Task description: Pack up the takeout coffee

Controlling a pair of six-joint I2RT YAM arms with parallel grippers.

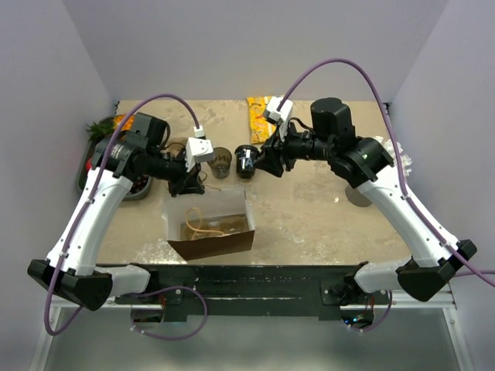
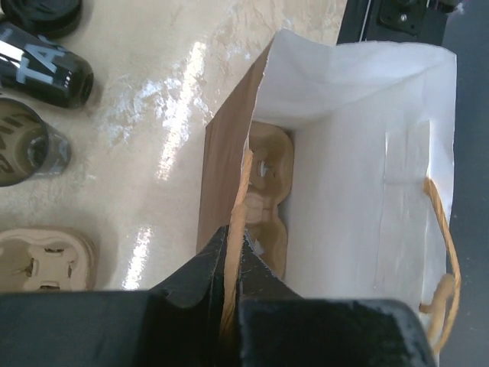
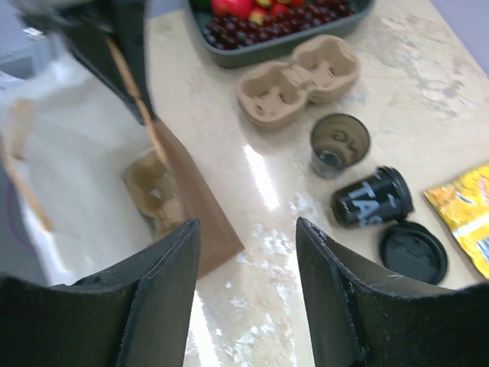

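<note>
Our left claw (image 2: pixel 231 252) is pinched tight on the handle of the brown paper bag (image 2: pixel 351 153). Our right claw (image 3: pixel 246 223) gapes partway and holds nothing. The black coffee cup (image 3: pixel 372 197), lettered "TA", lies sideways on the table (image 3: pixel 428 99) at the bag's 1 o'clock.

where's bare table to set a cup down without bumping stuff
Bare tabletop lies right of the paper bag, nearer than the tipped black cup. Crowded beyond the bag: open cup, lid, cup carrier, fruit tray, plus the left claw pinching the bag's handle.
</note>
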